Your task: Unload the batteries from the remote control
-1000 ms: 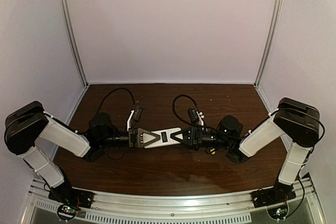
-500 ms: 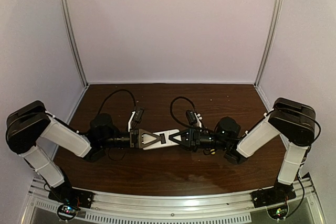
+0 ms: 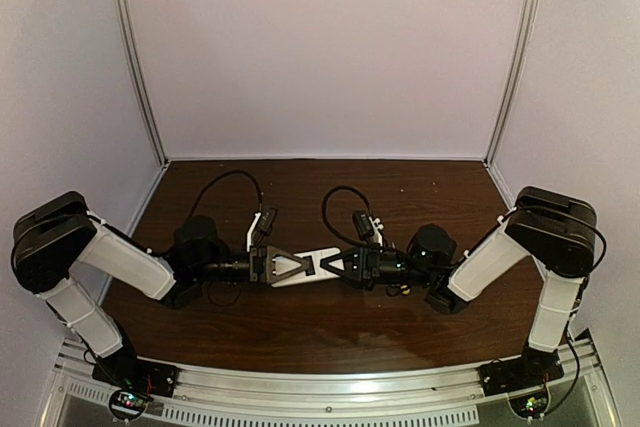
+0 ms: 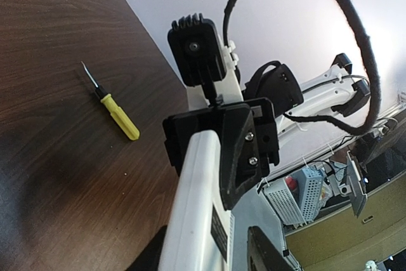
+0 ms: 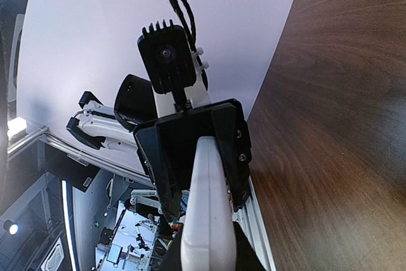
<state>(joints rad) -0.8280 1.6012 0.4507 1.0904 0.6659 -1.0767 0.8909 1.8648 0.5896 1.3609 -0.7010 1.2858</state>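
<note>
— Where is the remote control (image 4: 196, 201)?

— Off the table (image 3: 300, 327), slung level between the two claws, which face each other tip to tip. Each claw has one end of it.

— The right claw (image 3: 332, 265)?

— Closed down tight on its end of the remote control. In its own wrist view the white bar runs straight out from between its fingers to the other claw.

— And the left claw (image 3: 294, 265)?

— Its fingers stand part-way apart, one on each side of the bar. In the left wrist view a sliver of background shows between the bar and one finger (image 4: 266, 255), so I cannot tell whether it is really pinching or only bracketing the end.

— Any writing?

— A small dark label (image 4: 219, 236) sits on the edge of the remote control close to the left claw's fingers (there is print on it, but it is too small to read). From above, a dark display window (image 3: 312, 265) shows midway between the two claws.

— Anything else nearby?

— A yellow-handled screwdriver (image 4: 117, 115) lies flat on the wood, below and to one side of the left claw's reach, clear of the bar.
</note>
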